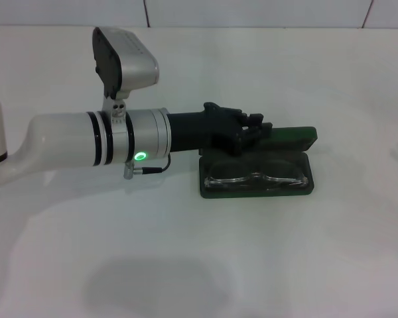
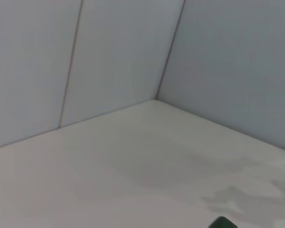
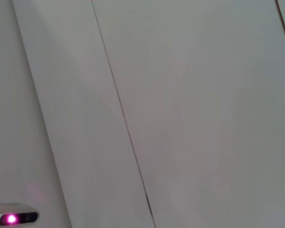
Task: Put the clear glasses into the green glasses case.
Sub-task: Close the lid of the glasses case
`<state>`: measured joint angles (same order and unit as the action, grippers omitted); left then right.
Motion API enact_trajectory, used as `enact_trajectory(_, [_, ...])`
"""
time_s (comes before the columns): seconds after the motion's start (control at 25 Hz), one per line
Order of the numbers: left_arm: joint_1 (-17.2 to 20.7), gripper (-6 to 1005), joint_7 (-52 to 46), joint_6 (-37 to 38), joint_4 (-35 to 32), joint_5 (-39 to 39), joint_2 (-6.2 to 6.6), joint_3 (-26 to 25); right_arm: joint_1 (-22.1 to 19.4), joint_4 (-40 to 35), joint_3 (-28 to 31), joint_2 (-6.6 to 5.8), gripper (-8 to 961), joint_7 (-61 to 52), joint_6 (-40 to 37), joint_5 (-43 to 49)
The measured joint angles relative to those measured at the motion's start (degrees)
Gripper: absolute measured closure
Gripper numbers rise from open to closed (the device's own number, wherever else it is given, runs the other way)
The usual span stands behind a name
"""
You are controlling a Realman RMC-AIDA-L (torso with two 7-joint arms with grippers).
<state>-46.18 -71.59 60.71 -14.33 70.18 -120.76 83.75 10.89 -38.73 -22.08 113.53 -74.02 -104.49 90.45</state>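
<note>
The green glasses case [image 1: 257,191] lies open on the white table, right of centre in the head view. Its lid [image 1: 296,136] is folded back behind the tray. The clear glasses [image 1: 255,177] rest inside the tray, lenses spanning its width. My left arm reaches in from the left, and its dark left gripper [image 1: 260,128] grips the lid's near end at the back edge of the tray. A small green corner of the case [image 2: 223,223] shows in the left wrist view. The right gripper is out of view.
The white table [image 1: 186,265] spreads around the case, bounded by a panelled wall [image 1: 252,12] at the back. The left arm's wrist camera housing [image 1: 123,59] stands above the forearm. A small device with a pink light [image 3: 12,218] shows in the right wrist view.
</note>
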Motion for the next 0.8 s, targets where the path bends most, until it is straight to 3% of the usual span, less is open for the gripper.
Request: enact_trajectory(0.8, [4.44,718,3.27,3.06,-2.5,-0.43,0.0,5.33,0.61,0.98,0.0,0.1,702,1.07,1.14,-0.01])
